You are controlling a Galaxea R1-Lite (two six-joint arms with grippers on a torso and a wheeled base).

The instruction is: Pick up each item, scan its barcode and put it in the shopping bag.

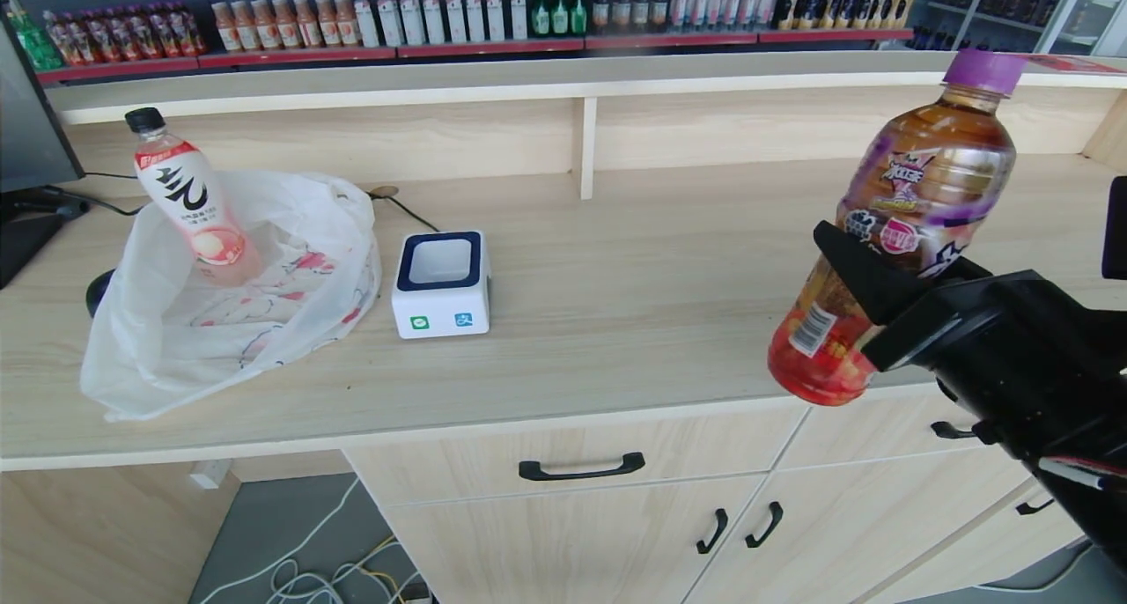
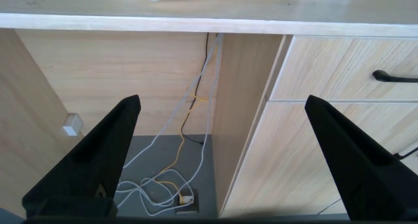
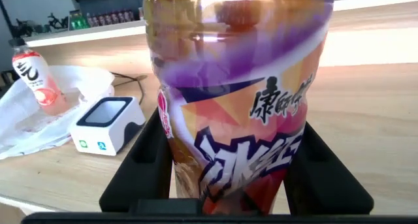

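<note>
Gripping the purple-capped tea bottle (image 1: 907,225) around its lower half, the right jaws hold it tilted above the right front edge of the worktop (image 1: 616,322), one jaw on each side of the label. Well to its left, the scanner (image 1: 440,283) sits just beside the shopping bag (image 1: 176,349), which holds a pink bottle (image 1: 198,208). The left jaws hang spread apart, empty, below the worktop's edge.

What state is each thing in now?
tea bottle: capped, tilted, held in the air
right gripper: shut on tea bottle
left gripper: open, empty
shopping bag: open, on the counter
pink bottle: capped, standing in shopping bag
scanner: window facing up
drawer: closed
</note>
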